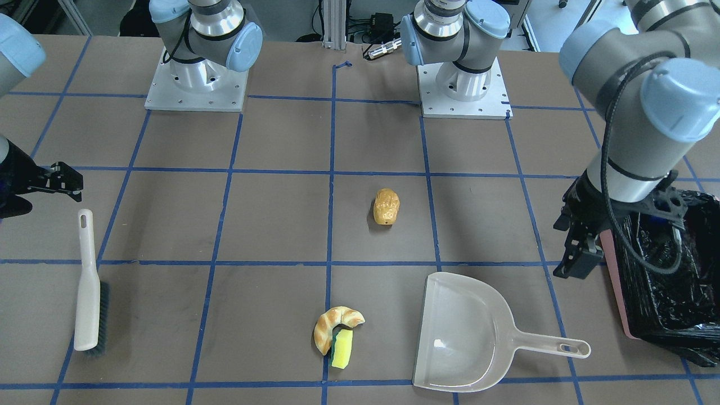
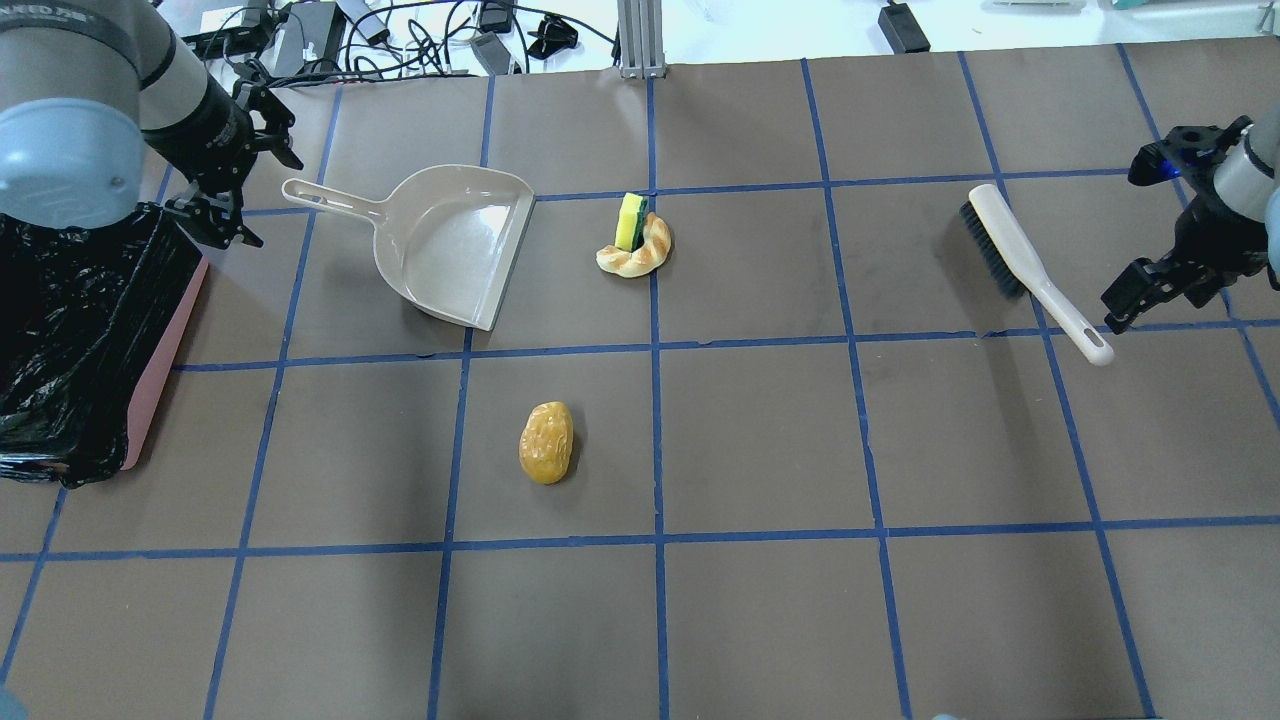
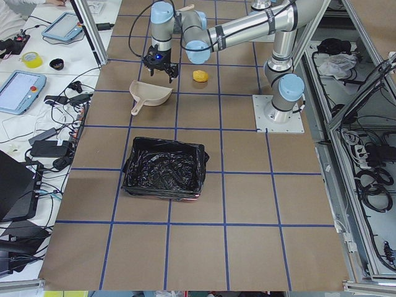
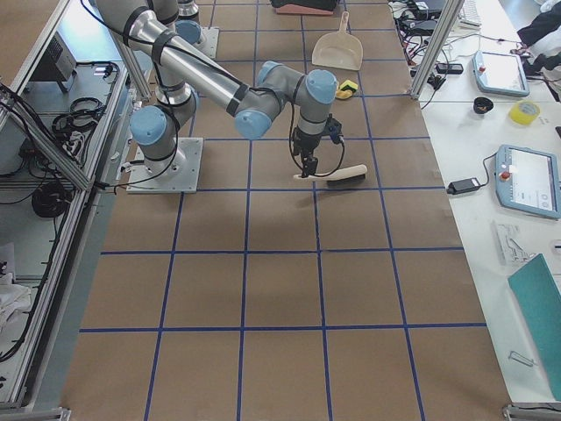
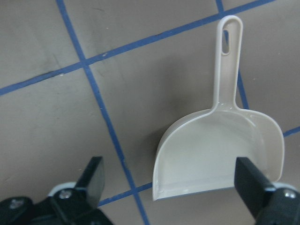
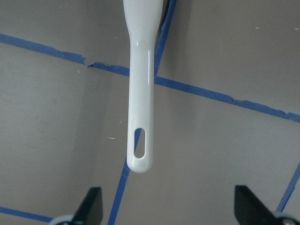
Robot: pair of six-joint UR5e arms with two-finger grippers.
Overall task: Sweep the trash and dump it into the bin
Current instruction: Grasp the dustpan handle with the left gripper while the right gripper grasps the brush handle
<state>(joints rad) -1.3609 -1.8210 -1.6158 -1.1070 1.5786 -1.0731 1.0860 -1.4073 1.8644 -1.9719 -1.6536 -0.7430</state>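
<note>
Front view: pink bin (image 1: 619, 287) with black liner (image 1: 669, 292) well in from the table (image 1: 270, 219) edge, just beside left gripper (image 1: 575, 247). Dustpan (image 1: 461, 332) near it; croissant (image 1: 329, 326) touching sponge (image 1: 342, 350); bun (image 1: 387, 206) apart, mid-table; brush (image 1: 89, 287) just beside right gripper (image 1: 70, 181). Left side view: only liner showing inside bin. Wrist views: both sets of jaws spread wide, holding nothing, over dustpan and brush handle. Brown surface gridded in blue tape (image 1: 332, 140); tablet (image 3: 21, 90) on white side bench (image 3: 68, 59).

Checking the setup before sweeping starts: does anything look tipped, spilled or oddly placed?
Nothing is spilled or damaged. Only oddity: the sponge is tucked against the croissant piece's inner curve, touching it, while the bun lies apart. The dustpan and brush lie flat, untouched.
</note>
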